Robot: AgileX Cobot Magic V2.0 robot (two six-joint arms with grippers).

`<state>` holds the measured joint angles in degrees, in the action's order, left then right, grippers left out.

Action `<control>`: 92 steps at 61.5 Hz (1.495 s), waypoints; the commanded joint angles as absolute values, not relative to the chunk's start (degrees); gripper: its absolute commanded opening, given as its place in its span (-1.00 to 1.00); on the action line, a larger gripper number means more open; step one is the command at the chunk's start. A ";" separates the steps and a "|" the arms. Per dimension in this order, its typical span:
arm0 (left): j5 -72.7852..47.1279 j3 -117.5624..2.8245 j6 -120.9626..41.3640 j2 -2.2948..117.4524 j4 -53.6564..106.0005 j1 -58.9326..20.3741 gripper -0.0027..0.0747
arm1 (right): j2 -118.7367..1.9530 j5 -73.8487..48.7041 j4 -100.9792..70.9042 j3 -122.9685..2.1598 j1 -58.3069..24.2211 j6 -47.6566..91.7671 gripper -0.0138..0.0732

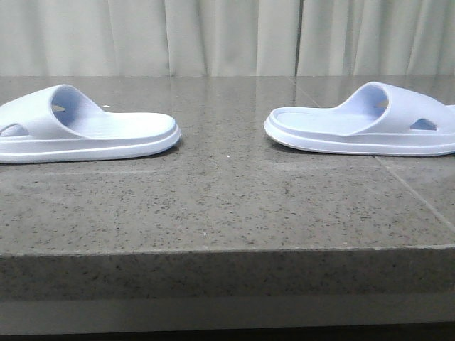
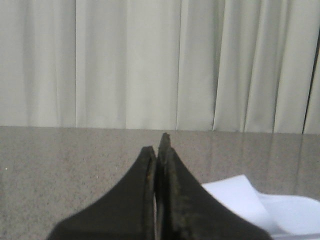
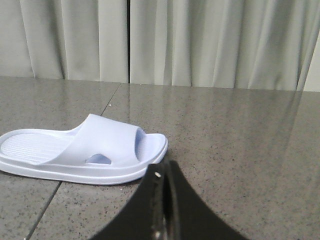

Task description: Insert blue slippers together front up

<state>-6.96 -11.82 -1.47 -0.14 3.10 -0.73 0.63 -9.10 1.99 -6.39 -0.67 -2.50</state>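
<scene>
Grey speckled stone table (image 1: 227, 206) with pale pleated curtains (image 1: 227, 35) behind it. Two blue slippers lie flat on their soles, well apart, heels toward each other across a bare gap. Left slipper (image 1: 82, 128) sits at the left edge of the front view, strap to the outside, partly cut off by the frame. Right slipper (image 1: 366, 124) sits at the right edge, strap and small side cut-out to the outside. Left gripper (image 2: 159, 150) has its dark fingers pressed together, holding nothing; a bit of pale slipper shows just beside it. Right gripper (image 3: 164, 172) is likewise closed up and empty, near the toe end of the right slipper, not touching.
</scene>
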 commanded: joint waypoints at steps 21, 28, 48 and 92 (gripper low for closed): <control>-28.64 -34.96 -1.24 13.68 2.56 -1.01 -0.98 | -10.63 -27.97 2.39 -28.60 -0.46 -2.18 -0.95; -33.42 -38.61 -1.24 19.60 2.56 -1.01 -0.98 | -16.56 -31.94 2.39 -32.48 -0.46 -2.18 -0.95; -34.53 -39.98 -1.24 29.84 2.56 -1.01 -0.98 | -30.42 -35.27 2.34 -36.35 -0.46 -2.18 -0.95; -33.93 -39.63 -1.24 31.18 1.24 -1.01 0.31 | -32.82 -32.97 2.34 -36.35 -0.46 -2.18 0.18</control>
